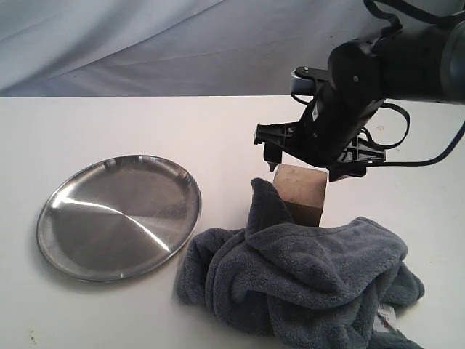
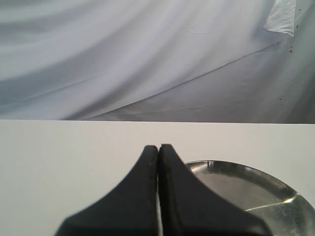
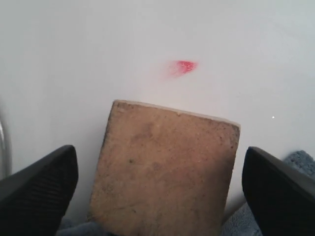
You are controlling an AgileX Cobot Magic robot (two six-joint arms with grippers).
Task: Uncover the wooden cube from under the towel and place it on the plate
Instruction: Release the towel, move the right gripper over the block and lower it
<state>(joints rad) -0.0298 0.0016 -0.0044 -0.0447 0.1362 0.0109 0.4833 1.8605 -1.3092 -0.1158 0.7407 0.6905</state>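
Note:
The wooden cube (image 1: 299,190) stands uncovered on the white table, its near side touching the bunched blue-grey towel (image 1: 305,276). My right gripper (image 1: 301,156) hovers just above the cube, open. In the right wrist view the cube (image 3: 165,169) fills the space between the two black fingers (image 3: 37,189), with a gap on each side. The steel plate (image 1: 120,216) lies to the left, with nothing on it. My left gripper (image 2: 158,150) is shut with nothing in it, and the plate's rim (image 2: 256,172) shows beside it.
The towel's white barcode tag (image 1: 386,317) is at the front right. A small red mark (image 3: 183,66) is on the table beyond the cube. A grey draped backdrop (image 1: 182,43) hangs behind the table.

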